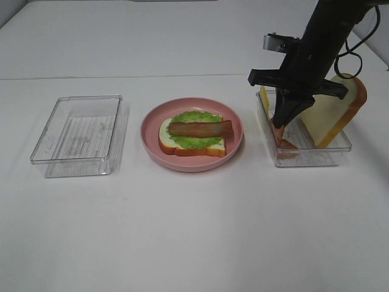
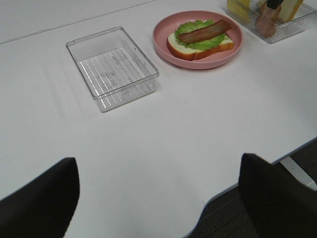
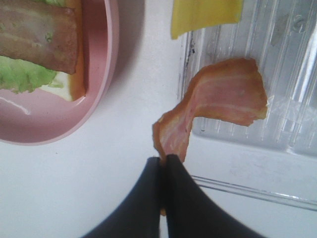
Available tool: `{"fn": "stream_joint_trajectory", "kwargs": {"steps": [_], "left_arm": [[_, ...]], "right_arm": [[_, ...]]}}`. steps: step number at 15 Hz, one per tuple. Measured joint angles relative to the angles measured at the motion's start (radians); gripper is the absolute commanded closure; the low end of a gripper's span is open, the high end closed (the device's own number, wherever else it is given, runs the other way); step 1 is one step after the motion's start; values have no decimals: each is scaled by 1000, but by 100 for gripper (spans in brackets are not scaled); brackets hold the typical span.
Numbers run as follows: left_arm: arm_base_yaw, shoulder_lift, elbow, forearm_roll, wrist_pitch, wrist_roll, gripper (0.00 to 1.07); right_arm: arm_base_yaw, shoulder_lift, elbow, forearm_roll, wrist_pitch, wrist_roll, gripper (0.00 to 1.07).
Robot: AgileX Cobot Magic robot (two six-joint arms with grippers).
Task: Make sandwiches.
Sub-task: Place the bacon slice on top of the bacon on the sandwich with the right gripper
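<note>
Your right hand (image 3: 163,159) is pinched tight on one end of a bacon strip (image 3: 225,94). The rest of the strip sags down into the clear right tray (image 3: 292,74). Gripping the thin, floppy piece by its end looks like the way to peel it up and drape it flat later.

Just beside it in that tray, the cheese square (image 1: 264,96) and the second bread slice (image 1: 340,109) lean upright, probably so their edges stay easy to grab.

The half-built sandwich sits on the pink plate (image 1: 152,143) in the middle of the tabletop (image 1: 194,231): a bread slice (image 1: 191,148), lettuce (image 1: 196,139) and one bacon piece (image 1: 200,128) on top.

Your left hand (image 2: 158,163) hangs spread wide and holds nothing, well back from the left tray (image 1: 79,159).
</note>
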Motion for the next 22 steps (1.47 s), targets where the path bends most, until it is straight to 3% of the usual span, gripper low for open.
{"fn": "stream_joint_trajectory", "kwargs": {"steps": [7, 14, 20, 22], "left_arm": [[0, 0, 0, 0, 0, 0, 24], [0, 0, 0, 0, 0, 0, 24], [0, 0, 0, 0, 0, 0, 24], [0, 0, 0, 0, 0, 0, 24]], "right_arm": [[0, -168, 0, 47, 55, -5, 107], [30, -224, -2, 456, 34, -192, 107], [141, -129, -2, 648, -195, -232, 107], [159, -39, -2, 814, -320, -318, 107]]}}
